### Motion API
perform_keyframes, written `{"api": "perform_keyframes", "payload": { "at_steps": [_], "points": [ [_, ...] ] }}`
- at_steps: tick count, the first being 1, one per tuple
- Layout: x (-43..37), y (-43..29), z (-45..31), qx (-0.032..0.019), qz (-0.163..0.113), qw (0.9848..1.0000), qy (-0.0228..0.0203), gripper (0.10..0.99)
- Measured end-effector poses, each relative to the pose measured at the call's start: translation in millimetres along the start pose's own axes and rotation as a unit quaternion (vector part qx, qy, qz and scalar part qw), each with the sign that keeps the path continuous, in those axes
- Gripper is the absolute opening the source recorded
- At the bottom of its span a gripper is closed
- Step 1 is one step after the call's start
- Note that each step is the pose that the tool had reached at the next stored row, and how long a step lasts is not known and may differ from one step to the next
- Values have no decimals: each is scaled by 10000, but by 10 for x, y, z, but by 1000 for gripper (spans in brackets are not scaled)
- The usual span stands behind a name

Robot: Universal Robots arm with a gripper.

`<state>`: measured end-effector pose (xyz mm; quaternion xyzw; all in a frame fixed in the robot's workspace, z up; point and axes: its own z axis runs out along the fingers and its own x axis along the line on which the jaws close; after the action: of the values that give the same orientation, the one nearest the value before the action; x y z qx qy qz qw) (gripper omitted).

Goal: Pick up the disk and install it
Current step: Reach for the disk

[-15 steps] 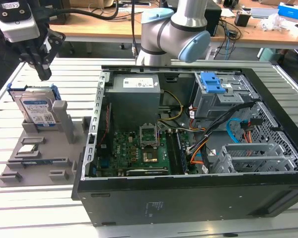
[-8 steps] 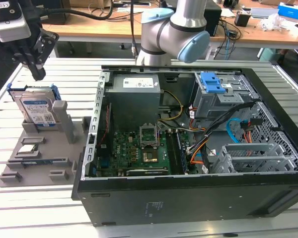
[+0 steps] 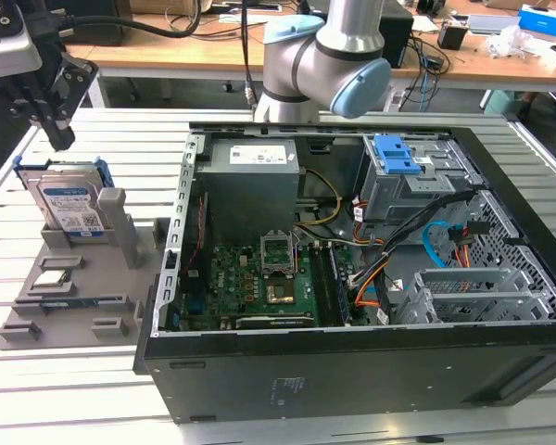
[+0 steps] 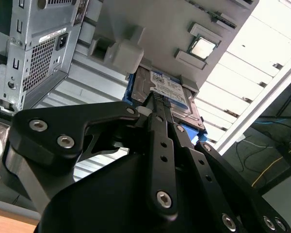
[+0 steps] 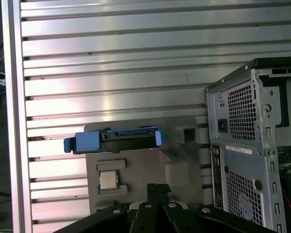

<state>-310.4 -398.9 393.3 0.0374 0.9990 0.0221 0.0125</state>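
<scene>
the disk (image 3: 72, 209) is stood upright in a slot of the grey holder (image 3: 102, 278) on the slatted tabletop (image 3: 74, 399), beside the opened computer case (image 3: 352, 380) — the end effector (image 3: 63, 141) is held just above the disk, fingers closed together, nothing gripped

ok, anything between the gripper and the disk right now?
Nothing visible. The gripper hangs above the disk, which stands upright in the grey holder on the exterior view's left, outside the computer case. The disk's top edge is bare.
</scene>
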Motion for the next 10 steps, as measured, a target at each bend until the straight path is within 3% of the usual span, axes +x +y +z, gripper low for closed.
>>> {"api": "perform_keyframes", "payload": {
  "at_steps": [10],
  "points": [
    [143, -10, -4, 0, 0, 10000, 0, 102]
  ]
}}
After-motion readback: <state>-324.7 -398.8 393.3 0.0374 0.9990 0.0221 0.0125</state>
